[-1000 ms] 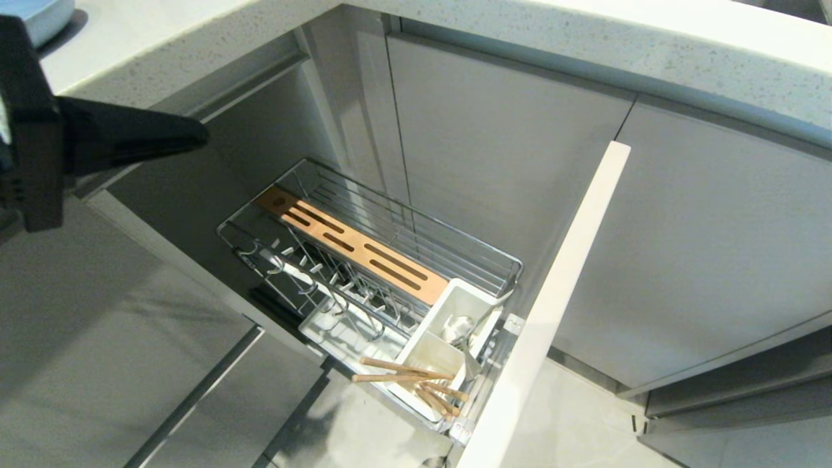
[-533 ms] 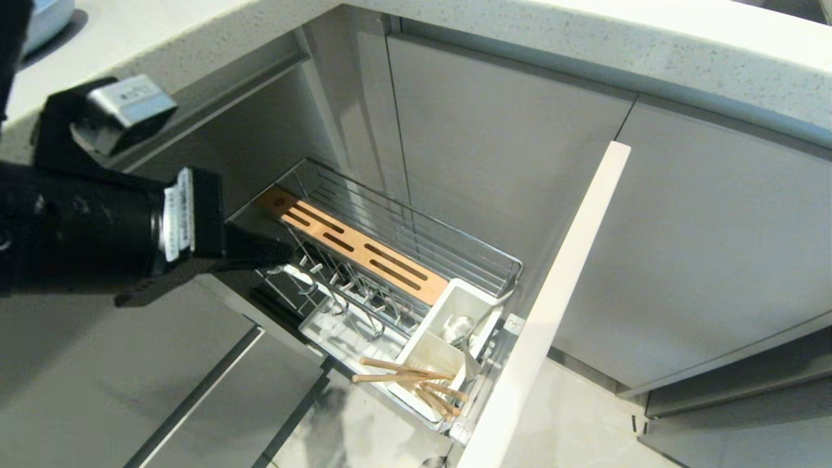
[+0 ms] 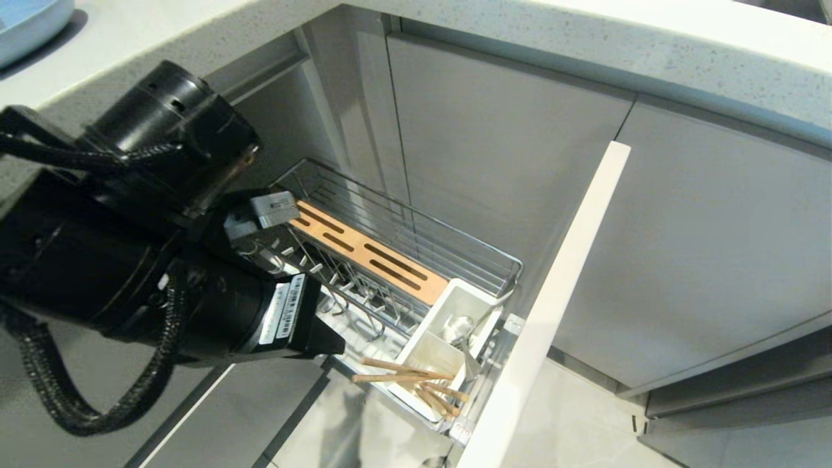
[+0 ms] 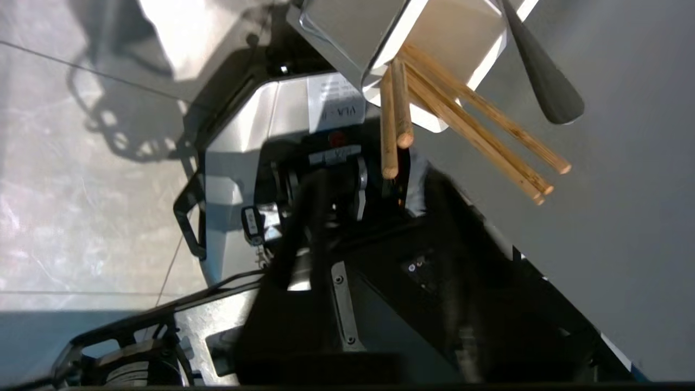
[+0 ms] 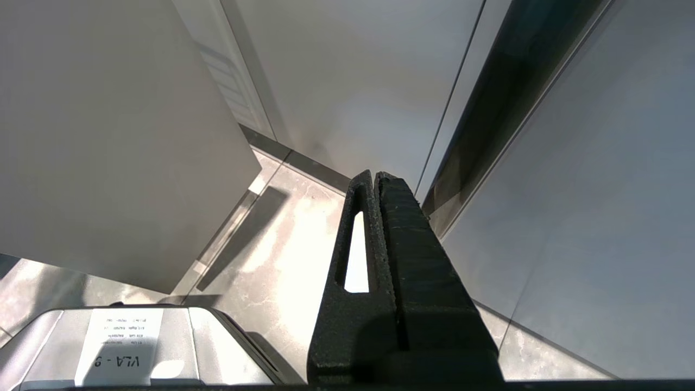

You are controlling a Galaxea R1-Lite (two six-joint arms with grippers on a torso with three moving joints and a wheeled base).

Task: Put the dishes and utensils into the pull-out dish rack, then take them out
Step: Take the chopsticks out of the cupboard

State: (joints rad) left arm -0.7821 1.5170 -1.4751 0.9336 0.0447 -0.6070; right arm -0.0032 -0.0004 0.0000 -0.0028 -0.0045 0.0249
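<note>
A: Where are the chopsticks (image 3: 409, 380) sitting, and what is the left gripper (image 3: 328, 344) doing?

B: They are leaning in the white caddy (image 3: 448, 344) at the lower centre of the head view, at the front end of the pull-out dish rack (image 3: 403, 260), with their ends sticking out over the rim. The spoon (image 3: 458, 325) is lying in the next compartment. The left gripper is hanging at centre-left, just beside the caddy. It is partly open, though whether it is moving I cannot tell, and it seems to be holding nothing.

A: And the right gripper (image 5: 374, 184)?

B: It is parked out of the head view, fingers pressed together, empty.

A: How are the chopsticks going to handle?

B: I am judging them light, stiff and thin, so likely to roll or fan apart. Pinching the projecting ends, several at once, looks safest. In the left wrist view at least 4 chopsticks (image 4: 461, 114) are splaying from the caddy (image 4: 450, 38).
</note>
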